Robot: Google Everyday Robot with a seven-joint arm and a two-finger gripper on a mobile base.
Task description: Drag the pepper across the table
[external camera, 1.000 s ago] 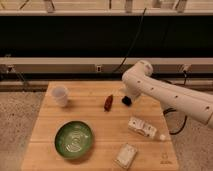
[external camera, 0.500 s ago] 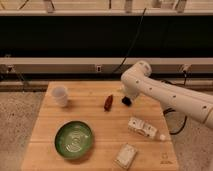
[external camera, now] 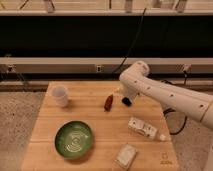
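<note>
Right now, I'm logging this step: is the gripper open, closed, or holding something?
Gripper: cannot be told; it is low over the table, beside the pepper.

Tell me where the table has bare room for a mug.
Bare wood lies between the white cup and the pepper, and mid-table between the green bowl and the wrapped packet. Crowded: the right side, with the gripper beside the pepper and a second packet at the near edge.

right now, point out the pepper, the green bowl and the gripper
pepper (external camera: 108, 103), camera view, middle of its body
green bowl (external camera: 56, 140), camera view, left rim
gripper (external camera: 127, 101), camera view, dark tip, just right of the pepper
</note>
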